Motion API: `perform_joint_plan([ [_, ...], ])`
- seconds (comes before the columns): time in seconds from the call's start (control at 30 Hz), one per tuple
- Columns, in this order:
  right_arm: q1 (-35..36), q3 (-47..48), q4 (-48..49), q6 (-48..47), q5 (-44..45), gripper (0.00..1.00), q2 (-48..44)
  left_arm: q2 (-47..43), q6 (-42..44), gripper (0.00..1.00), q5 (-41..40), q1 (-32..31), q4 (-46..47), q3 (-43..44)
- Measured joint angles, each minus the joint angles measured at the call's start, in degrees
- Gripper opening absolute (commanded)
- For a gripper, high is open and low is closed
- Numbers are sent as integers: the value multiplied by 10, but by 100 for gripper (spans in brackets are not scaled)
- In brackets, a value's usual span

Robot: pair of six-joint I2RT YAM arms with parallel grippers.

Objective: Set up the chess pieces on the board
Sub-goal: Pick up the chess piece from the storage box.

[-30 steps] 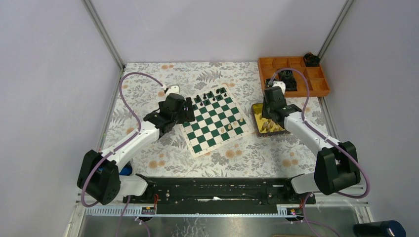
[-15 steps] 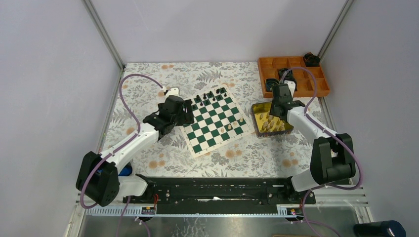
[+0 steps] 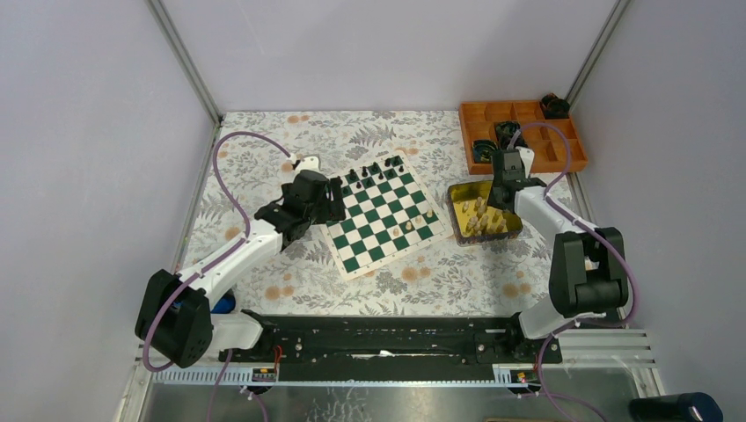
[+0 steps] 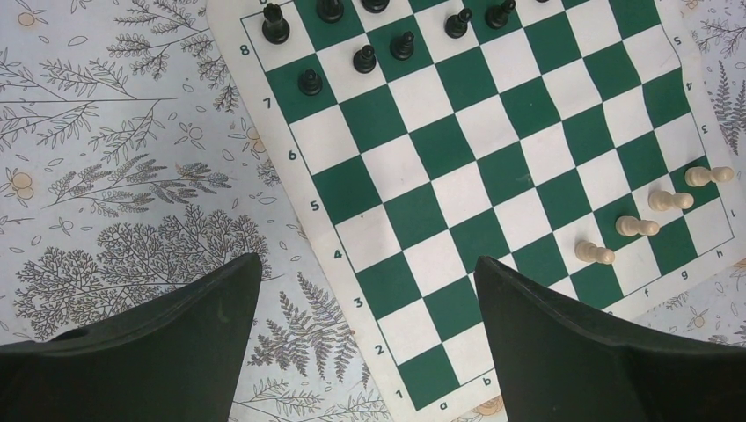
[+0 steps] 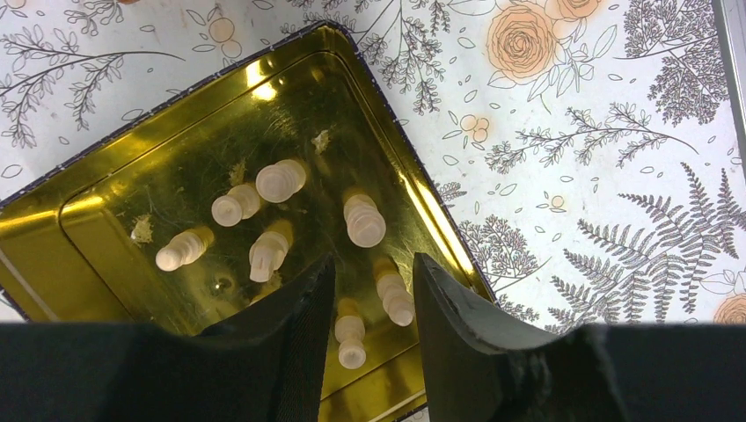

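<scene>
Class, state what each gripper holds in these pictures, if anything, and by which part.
Nothing is held. The left gripper is open over the board; the right gripper is open above the cream pieces in the gold tin, gripping none.

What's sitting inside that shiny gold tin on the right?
Seven cream-white chess pieces show inside the gold tin. The right tool hangs over it, and its black fingers cover the tin's near part, so more could be hidden there.

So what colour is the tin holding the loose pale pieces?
The tin is shiny gold, with a dark outer edge; clearest in the right wrist view.
</scene>
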Motion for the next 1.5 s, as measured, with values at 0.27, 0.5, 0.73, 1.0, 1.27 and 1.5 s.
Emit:
perform_joint_plan([
  [0.27,-11,3,12,0,-1,45,29,0,3,99,0,0,3,-10],
  [0.5,-16,11,20,0,-12,45,49,0,5,99,0,0,3,-12],
  [0.73,-21,20,31,0,-16,43,69,3,7,99,0,0,4,-12],
  [1.0,-30,21,39,0,-31,24,84,12,8,99,0,0,4,-12],
  [1.27,-34,26,38,-1,-36,0,86,20,8,99,0,0,4,-12],
  [1.5,-35,40,38,0,-51,0,89,20,8,99,0,0,5,-12],
])
